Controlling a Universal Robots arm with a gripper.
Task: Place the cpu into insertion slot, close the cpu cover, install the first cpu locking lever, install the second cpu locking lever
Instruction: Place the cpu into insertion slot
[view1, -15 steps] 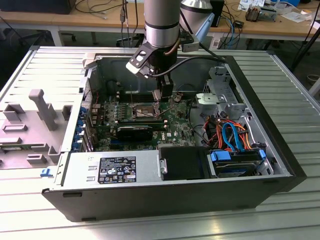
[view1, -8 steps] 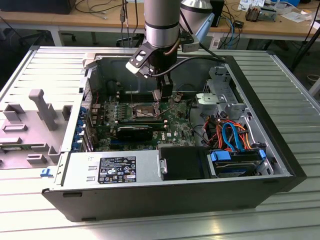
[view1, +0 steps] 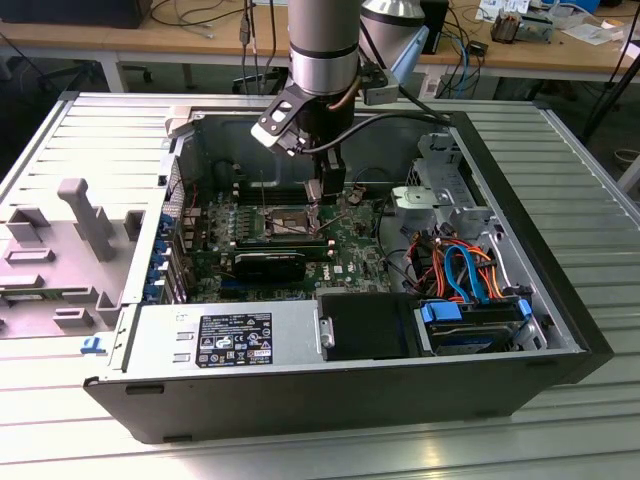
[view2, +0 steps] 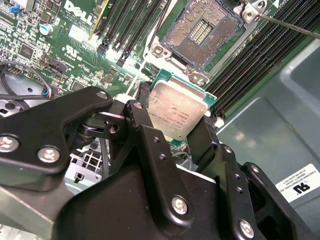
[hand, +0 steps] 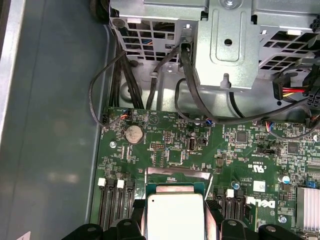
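Note:
My gripper (view2: 176, 131) is shut on the cpu (view2: 178, 111), a flat square chip with a silvery top on a green edge, pinched on two opposite sides by black fingers (view2: 141, 121). The insertion slot (view2: 202, 31) lies uncovered on the motherboard, its gold-brown contact field showing, a short way from the held chip. A thin metal lever rod (view2: 292, 26) runs past one corner of the slot. In the first wrist view the cpu (hand: 175, 214) hangs over the board with a grey metal plate (hand: 178, 175), probably the cpu cover, just beyond it. In the exterior view the gripper (view1: 319, 203) hovers right beside the slot (view1: 288, 217).
The open computer case (view1: 560, 330) stands on a slatted metal table. Black memory slots (view2: 260, 55) flank the socket. A drive cage (view1: 440, 200), orange and blue cables (view1: 465, 270) and a power supply (view1: 230, 335) crowd the case. Loose black cables (hand: 150, 75) run along the case floor.

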